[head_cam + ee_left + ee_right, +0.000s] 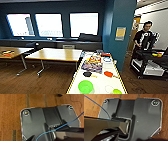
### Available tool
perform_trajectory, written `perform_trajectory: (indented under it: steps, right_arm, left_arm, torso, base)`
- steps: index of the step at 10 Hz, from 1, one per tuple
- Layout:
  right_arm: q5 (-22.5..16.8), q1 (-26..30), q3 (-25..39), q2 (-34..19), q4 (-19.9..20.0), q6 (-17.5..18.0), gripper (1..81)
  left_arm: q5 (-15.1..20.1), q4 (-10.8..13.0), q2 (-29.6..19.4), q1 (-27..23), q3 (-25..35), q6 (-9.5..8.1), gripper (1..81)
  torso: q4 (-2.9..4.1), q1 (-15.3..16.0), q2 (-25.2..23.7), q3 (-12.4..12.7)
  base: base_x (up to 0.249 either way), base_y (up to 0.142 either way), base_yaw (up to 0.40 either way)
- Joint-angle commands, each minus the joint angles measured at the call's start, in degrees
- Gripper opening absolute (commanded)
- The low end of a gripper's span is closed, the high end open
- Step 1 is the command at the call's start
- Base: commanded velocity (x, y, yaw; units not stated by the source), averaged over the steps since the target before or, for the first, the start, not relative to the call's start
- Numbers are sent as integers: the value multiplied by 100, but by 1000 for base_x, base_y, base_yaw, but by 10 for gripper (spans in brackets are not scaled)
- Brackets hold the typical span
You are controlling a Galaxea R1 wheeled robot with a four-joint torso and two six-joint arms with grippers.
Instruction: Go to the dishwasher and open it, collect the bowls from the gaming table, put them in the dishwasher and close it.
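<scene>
Gaming table: the rectangular table with glossy white top and yellow edges [98, 82] stands directly before the robot, and its long axis runs straight away from the camera, toward the blue-green pillar.
Bowls: a round bright green bowl [85, 86] sits at the near end, a little left of the middle line; a smaller yellow-green bowl [117, 91] is at the near right corner, cut by the lower edge of the head view; a flat orange-red round thing [108, 73] lies further on the right side, and I cannot tell if it is a bowl.
Other things on top: coloured printed boxes or papers [92, 66] in the middle part, behind the bowls.
Nearer arm: as a judgement, the green bowl suits the left arm and the yellow-green bowl the right arm, because each lies on that side.
Claws: both wrist views look down on brown wooden floor [11, 119]; whether the fingers are wide or narrow, I cannot tell.
Person: one stands at a black rig [150, 61] on the right, well apart from the table.
</scene>
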Motion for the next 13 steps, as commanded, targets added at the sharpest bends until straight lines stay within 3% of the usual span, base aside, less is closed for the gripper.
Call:
perform_trajectory:
  steps: [1, 6, 13]
  right_arm:
    - [-280, 266, 24, 20, -31, -22, 811]
    - [-271, 266, 24, 29, -13, -13, 811]
    - [-289, 310, 24, 20, 21, 14, 811]
  left_arm:
    - [258, -20, -8, -284, -11, -11, 811]
    - [258, -20, 10, -284, -11, -11, 811]
    - [258, -20, -7, -284, -11, -11, 811]
  torso:
    - [0, 0, 0, 0]
    - [0, 0, 0, 0]
    - [0, 0, -5, 2]
  base:
    - [0, 0, 0]
    - [0, 0, 0]
    - [143, 0, 0]
